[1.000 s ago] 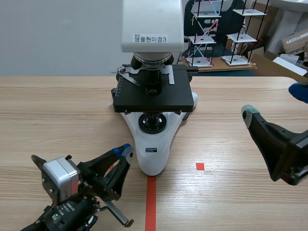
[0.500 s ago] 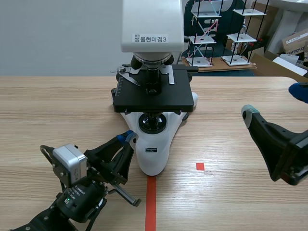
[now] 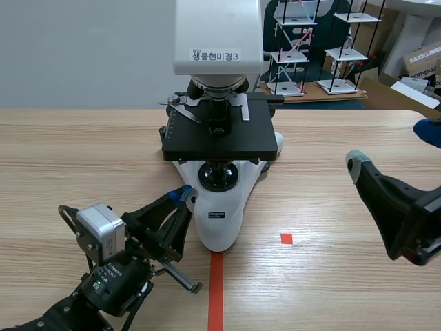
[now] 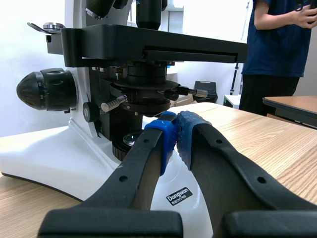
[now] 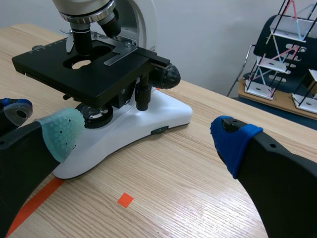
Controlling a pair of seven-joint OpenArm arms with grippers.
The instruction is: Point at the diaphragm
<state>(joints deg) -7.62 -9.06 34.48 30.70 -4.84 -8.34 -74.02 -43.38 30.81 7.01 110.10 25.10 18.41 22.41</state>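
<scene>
While the left arm lies low over the wooden table (image 3: 83, 152) at the near left, its wrist tilted upward, the left gripper (image 4: 176, 133) slants toward the microscope (image 3: 219, 214). Its fingers are closed pad to pad on nothing, and the tips sit just beside the white base. The diaphragm (image 4: 144, 96) sits under the black stage (image 4: 148, 47), ahead of and a little above those tips, apart from them. The right arm is well off to the right, with the right gripper (image 5: 148, 136) spread wide and holding nothing.
</scene>
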